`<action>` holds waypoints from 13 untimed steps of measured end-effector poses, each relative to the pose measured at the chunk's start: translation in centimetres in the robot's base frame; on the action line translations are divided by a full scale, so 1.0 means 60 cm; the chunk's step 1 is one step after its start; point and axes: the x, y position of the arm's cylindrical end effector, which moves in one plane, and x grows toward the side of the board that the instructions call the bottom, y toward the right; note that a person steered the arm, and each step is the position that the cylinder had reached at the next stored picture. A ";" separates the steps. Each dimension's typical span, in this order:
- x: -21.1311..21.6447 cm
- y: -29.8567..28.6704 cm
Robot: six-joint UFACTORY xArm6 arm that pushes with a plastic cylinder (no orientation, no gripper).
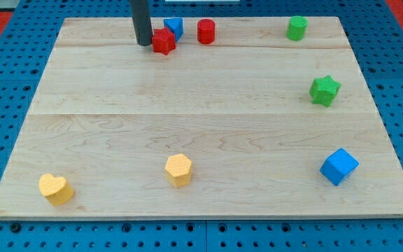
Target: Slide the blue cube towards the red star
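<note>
The blue cube (338, 166) sits near the view's bottom right of the wooden board (201, 119). The red star (164, 41) lies near the view's top, left of centre. My tip (144, 44) stands just left of the red star, close to it or touching it, and far from the blue cube. A second blue block (175, 27) sits right behind the red star, partly hidden by it.
A red cylinder (206, 31) stands right of the red star. A green cylinder (297, 28) is at the top right, a green star (324, 90) at the right. A yellow hexagon (178, 169) and a yellow heart (55, 189) lie near the bottom.
</note>
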 end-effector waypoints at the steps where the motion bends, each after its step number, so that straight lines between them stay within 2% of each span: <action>1: 0.113 0.026; 3: 0.257 0.217; 5: 0.394 0.296; 7: 0.520 0.453; 8: 0.523 0.558; 9: 0.522 0.593; 11: 0.512 0.456; 12: 0.491 0.463; 13: 0.541 0.463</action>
